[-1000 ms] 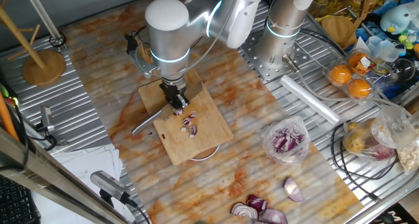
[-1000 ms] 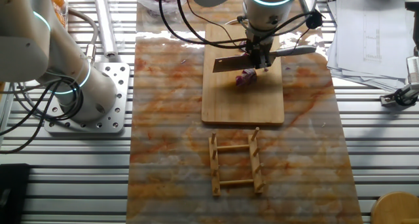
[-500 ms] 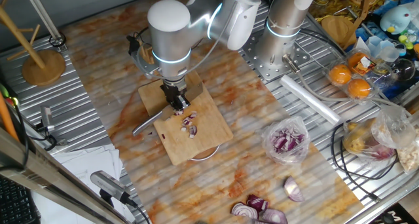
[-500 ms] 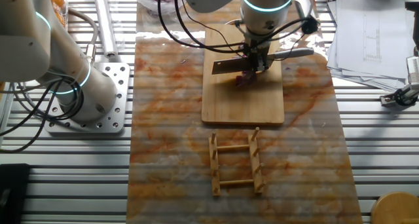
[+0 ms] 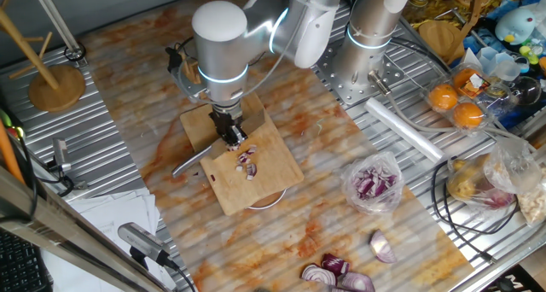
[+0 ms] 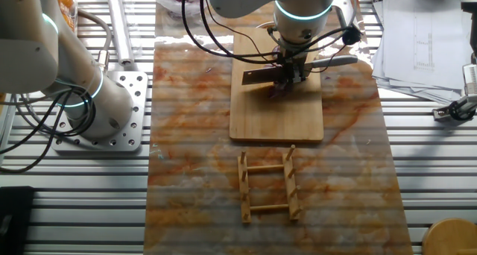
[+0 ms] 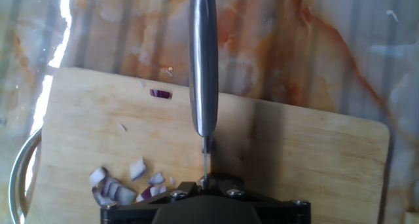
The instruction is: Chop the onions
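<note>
Your gripper was clamped tight on the knife, its steel handle running straight out over the cutting board. The onions lay in a small diced heap on the board, just beside the blade. You could read no writing or labels anywhere.

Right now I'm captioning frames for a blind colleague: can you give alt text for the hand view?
A knife held in the gripper points away over a wooden cutting board, its metal handle running up the middle. Small red onion pieces lie on the board at lower left, with one stray bit farther up, all on an orange-streaked marbled tabletop.
</note>
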